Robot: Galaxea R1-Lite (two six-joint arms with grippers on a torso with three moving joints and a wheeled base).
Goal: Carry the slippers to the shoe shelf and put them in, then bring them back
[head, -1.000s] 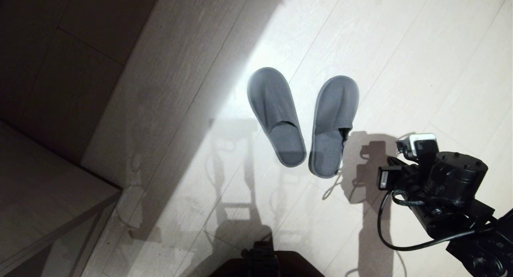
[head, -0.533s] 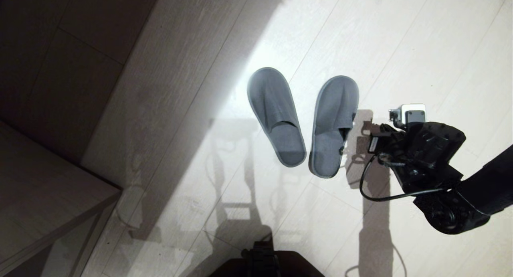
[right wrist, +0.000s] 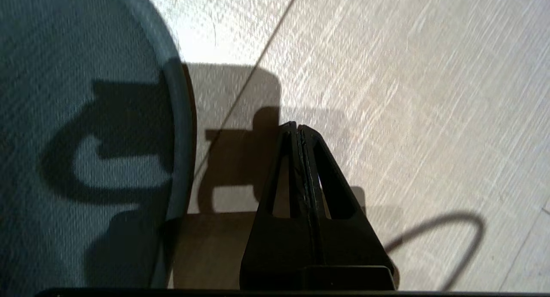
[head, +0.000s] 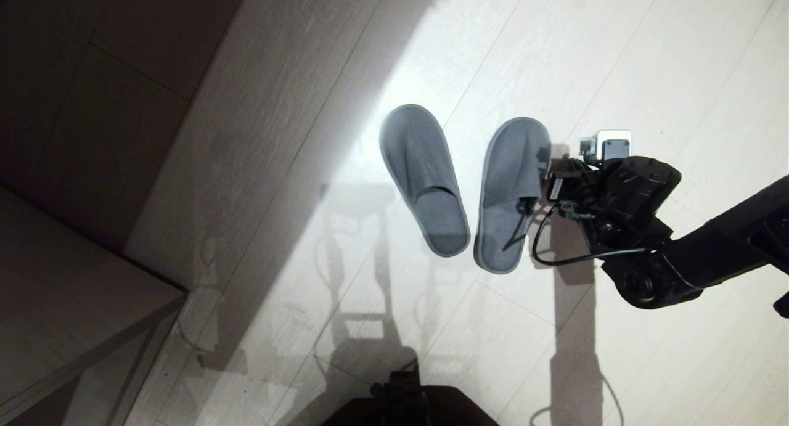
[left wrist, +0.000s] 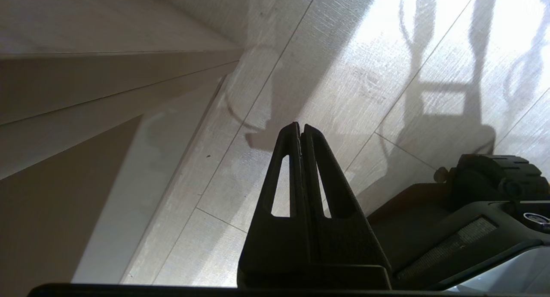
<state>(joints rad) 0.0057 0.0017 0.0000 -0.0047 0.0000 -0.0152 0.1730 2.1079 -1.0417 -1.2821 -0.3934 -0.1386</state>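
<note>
Down low, closest to the robot, the left gripper (left wrist: 299, 131) hangs by the robot's dark base (left wrist: 472, 219). Its two black fingers are pressed together and hold nothing. Beside it is the pale wooden shoe shelf with a smooth, flat side.

Next comes the right gripper (right wrist: 296, 131). It hangs low over the floor (right wrist: 386, 95), just beside the right slipper (right wrist: 77, 138). Its fingers are pressed together too, with nothing between them. That could be a problem. With fingers pinched like that, it cannot grab a slipper. If it goes on that way, I think it will only poke or push the slipper along the smooth floor. A loose black cable (head: 542, 253) hangs from the arm near the slipper's heel and might catch on it.

A bit farther out, the slippers (head: 465, 185) lie side by side on the floor, heels toward the robot and toes pointing away. They are soft grey-blue cloth with round closed toes and open backs. Soft cloth bends and can slip from a weak pinch. The floor is pale planks with fine wood lines.

The shoe shelf is only partly in view.
</note>
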